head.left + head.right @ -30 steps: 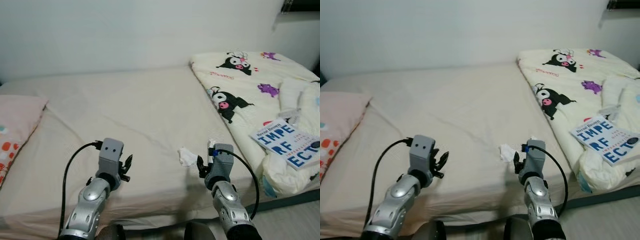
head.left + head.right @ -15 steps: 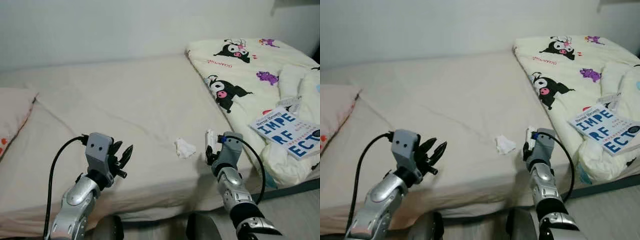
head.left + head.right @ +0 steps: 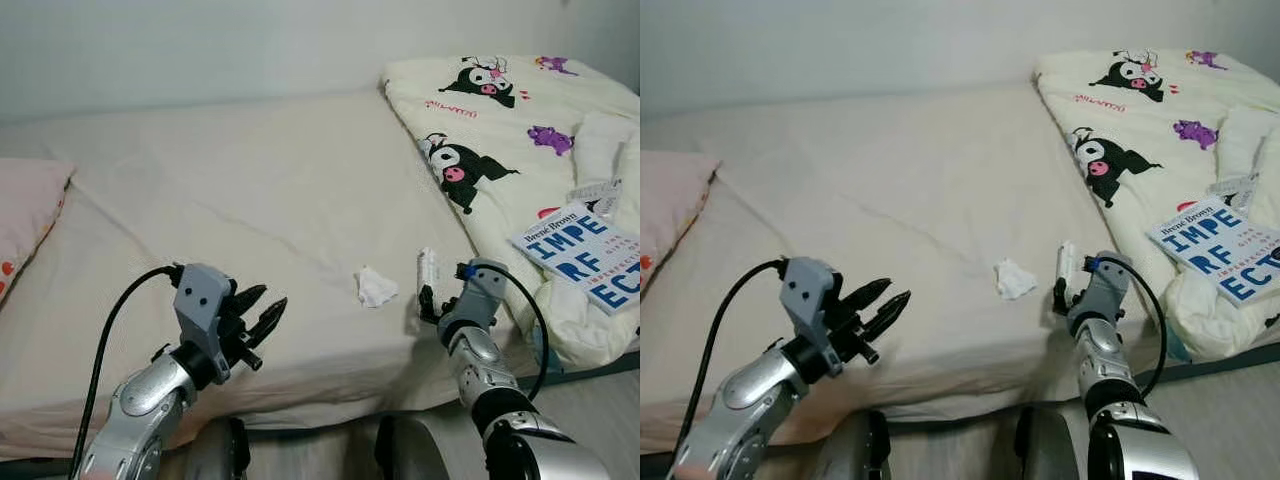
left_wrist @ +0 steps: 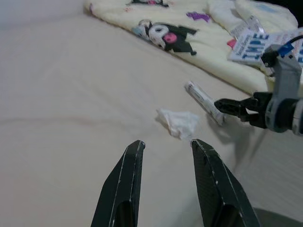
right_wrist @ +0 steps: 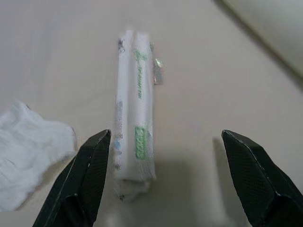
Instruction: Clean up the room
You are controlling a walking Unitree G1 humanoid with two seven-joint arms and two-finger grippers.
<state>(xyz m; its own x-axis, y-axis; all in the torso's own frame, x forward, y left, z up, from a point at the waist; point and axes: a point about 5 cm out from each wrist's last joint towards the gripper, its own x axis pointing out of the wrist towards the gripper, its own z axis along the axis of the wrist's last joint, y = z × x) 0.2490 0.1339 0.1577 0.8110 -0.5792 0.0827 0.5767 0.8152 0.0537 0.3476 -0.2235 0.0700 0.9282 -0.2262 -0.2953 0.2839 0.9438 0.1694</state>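
A crumpled white tissue (image 3: 376, 288) lies on the beige bed sheet (image 3: 250, 200) near the front edge. Just to its right lies a narrow white wrapped packet (image 3: 428, 268) with green print. My right gripper (image 3: 429, 301) is low over the sheet at the packet's near end, open wide. In the right wrist view the packet (image 5: 135, 151) lies between the fingers (image 5: 90, 179), close to one of them, and the tissue (image 5: 28, 156) is beside it. My left gripper (image 3: 266, 306) hovers open at the bed's front, pointing toward the tissue (image 4: 180, 123).
A cream blanket (image 3: 490, 120) with cartoon prints covers the bed's right side, with a book (image 3: 590, 255) lying on it. A pink pillow (image 3: 25, 215) sits at the left. The wall runs behind the bed, and the mattress edge is just below my arms.
My right gripper has reached forward and right, up to the packet's near end. The left gripper has turned toward the tissue. The camera view has shifted slightly.
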